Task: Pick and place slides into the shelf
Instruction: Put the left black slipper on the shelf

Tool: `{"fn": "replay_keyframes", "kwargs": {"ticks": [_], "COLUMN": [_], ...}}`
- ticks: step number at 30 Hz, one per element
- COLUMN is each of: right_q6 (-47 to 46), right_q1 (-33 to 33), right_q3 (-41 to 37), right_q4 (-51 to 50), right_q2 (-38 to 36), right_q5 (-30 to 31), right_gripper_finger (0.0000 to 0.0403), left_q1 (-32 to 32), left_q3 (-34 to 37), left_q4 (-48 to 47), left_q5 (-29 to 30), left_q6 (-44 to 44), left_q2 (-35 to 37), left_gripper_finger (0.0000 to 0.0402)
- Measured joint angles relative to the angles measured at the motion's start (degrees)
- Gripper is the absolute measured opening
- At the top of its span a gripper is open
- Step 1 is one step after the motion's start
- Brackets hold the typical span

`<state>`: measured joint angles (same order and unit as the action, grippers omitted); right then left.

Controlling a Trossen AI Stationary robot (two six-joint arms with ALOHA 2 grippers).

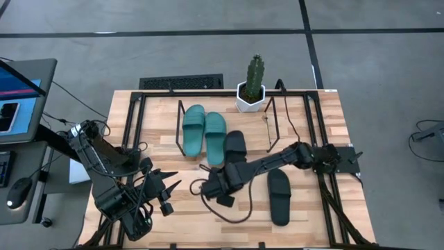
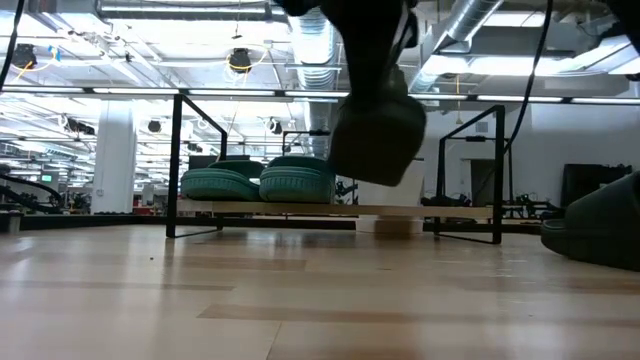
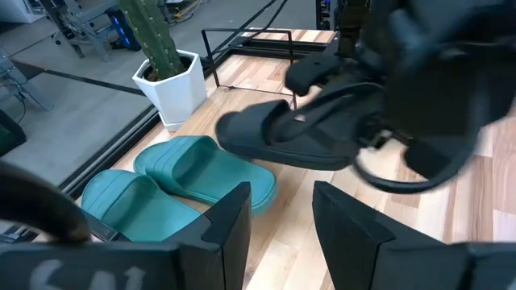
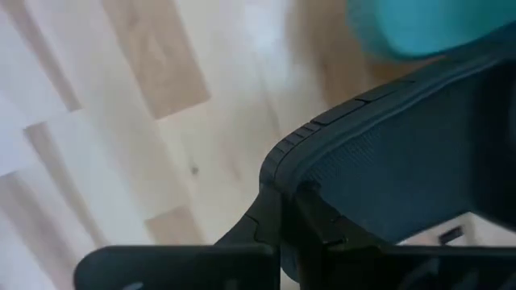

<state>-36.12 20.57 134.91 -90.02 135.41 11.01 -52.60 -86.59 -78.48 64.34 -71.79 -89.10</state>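
The shelf (image 1: 274,121) stands at the table's far middle. Two teal slides (image 1: 204,133) lie side by side on its wooden board (image 2: 400,211); they also show in the left wrist view (image 3: 181,181). My right gripper (image 1: 229,170) is shut on a black slide (image 1: 236,144), held in the air (image 2: 375,135) at the shelf's front, right of the teal pair. The second black slide (image 1: 279,196) lies flat on the table at the near right. My left gripper (image 3: 278,229) is open and empty near the table's near left (image 1: 163,187). My right gripper holds the black slide by its near end (image 4: 322,201), pinched between its two fingers. The fingers point almost straight down, on an arm that reaches in from the middle of the table's right side. The slide is lifted clear of the table, its far end (image 3: 242,129) pointing toward the shelf.
A cactus in a white pot (image 1: 252,87) stands behind the shelf. The large black table frame (image 1: 135,118) runs along the left and right sides. The right arm's own black cable (image 1: 232,212) loops in the air by its gripper. Bare wood lies at the near middle.
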Motion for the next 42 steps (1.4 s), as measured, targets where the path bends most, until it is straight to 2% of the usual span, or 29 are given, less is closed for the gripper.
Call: {"fn": "replay_keyframes", "kwargs": {"ticks": [8, 23, 28, 36, 42], "right_q6": [1.5, -1.7, -0.3, 5.7, 9.3], "right_q1": [-3.2, -1.1, -3.4, -8.6, -11.0], "right_q3": [0.0, -1.7, -5.4, -13.7, -17.2], "right_q4": [0.0, 0.0, 0.0, 0.0, 0.0], "right_q2": [0.0, -6.6, -8.7, -9.1, -9.1], "right_q5": [0.9, 1.8, 4.2, 4.2, 4.2], "right_gripper_finger": [0.0, 0.0, 0.0, 0.0, 0.0], "left_q1": [0.0, 0.0, 0.0, 0.0, 0.0], "left_q3": [0.0, 0.0, 0.0, 0.0, 0.0], "left_q4": [0.0, -0.1, 0.0, 0.0, 0.0], "left_q5": [-0.1, -1.1, -1.1, -1.6, -1.6], "left_q6": [0.0, 0.8, 0.8, 0.8, 0.8], "left_q2": [0.0, 0.0, 0.0, 0.0, 0.0], "left_gripper_finger": [0.0124, 0.0124, 0.0124, 0.0124, 0.0124]}}
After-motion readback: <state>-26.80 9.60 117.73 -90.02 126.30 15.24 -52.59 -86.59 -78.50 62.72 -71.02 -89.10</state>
